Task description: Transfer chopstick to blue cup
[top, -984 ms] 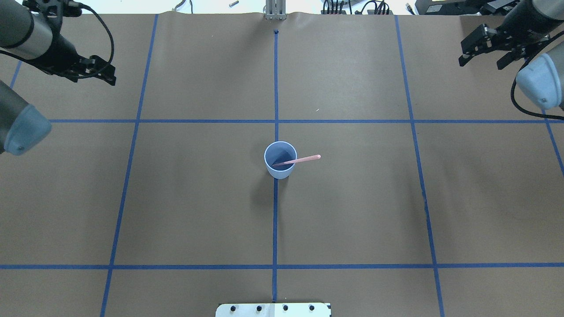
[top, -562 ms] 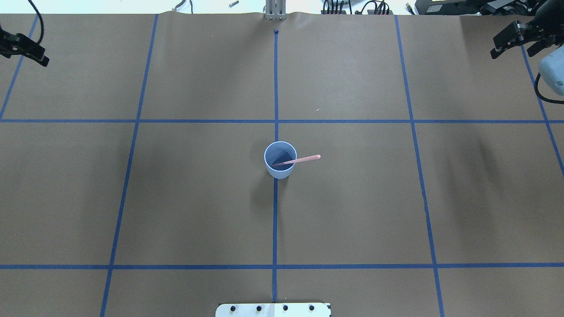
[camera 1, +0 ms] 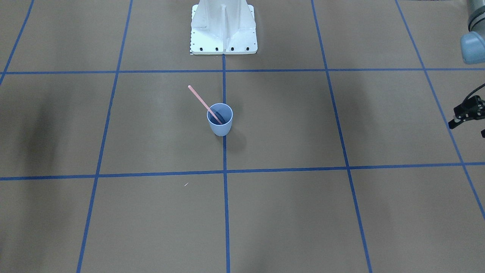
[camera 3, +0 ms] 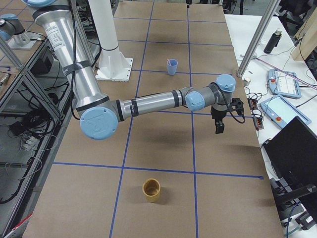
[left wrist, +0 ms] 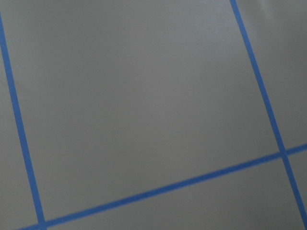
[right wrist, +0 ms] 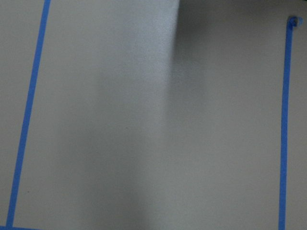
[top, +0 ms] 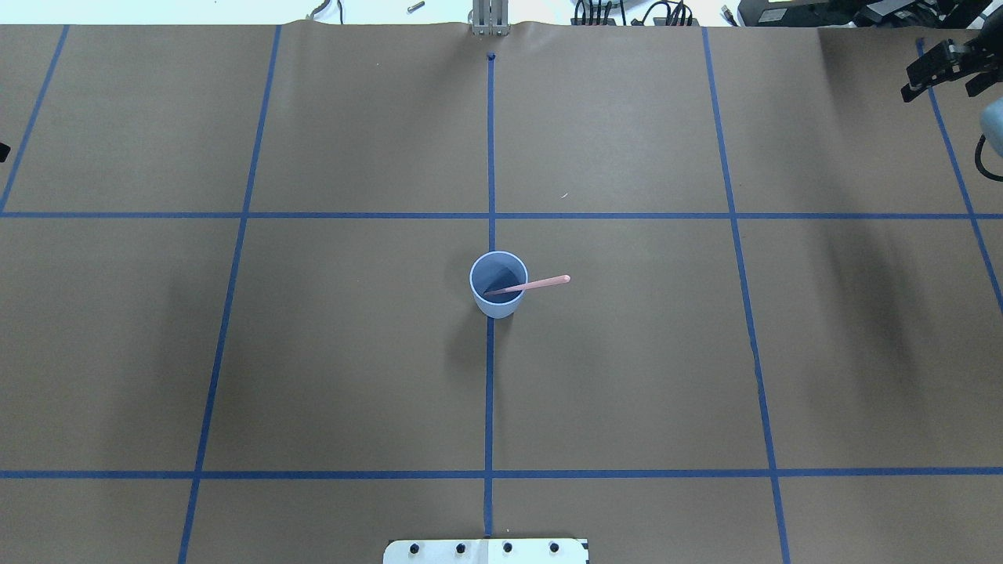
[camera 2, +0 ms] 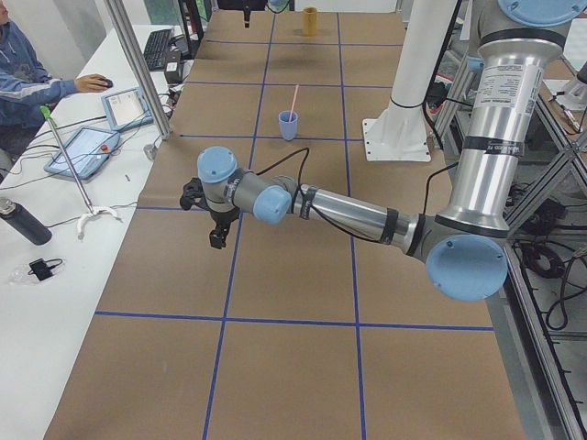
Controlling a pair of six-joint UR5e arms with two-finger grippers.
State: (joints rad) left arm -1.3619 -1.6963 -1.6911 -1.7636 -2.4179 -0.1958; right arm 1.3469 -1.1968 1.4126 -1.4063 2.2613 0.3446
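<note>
As the transfer looks done | right pincer (top: 944,72) spread, empty, 2 o'clock of blue cup (top: 497,305) | left pincer (camera 1: 468,113) cropped at frame edge, cannot tell | chopstick (top: 542,283) tip inside cup, leaning to 3 o'clock | steer wide, avoid jostling.

The table (top: 313,352) is obstructed at its centre by the blue cup (top: 497,301), and the space above the cup's rim on the robot's right is crossed by the leaning chopstick (top: 541,283). Bare surface is left all around the cup. The white pedestal (camera 1: 223,28) is mounted at the robot-side edge, and a yellow cup (camera 3: 151,190) is placed well apart, near the right end.
</note>
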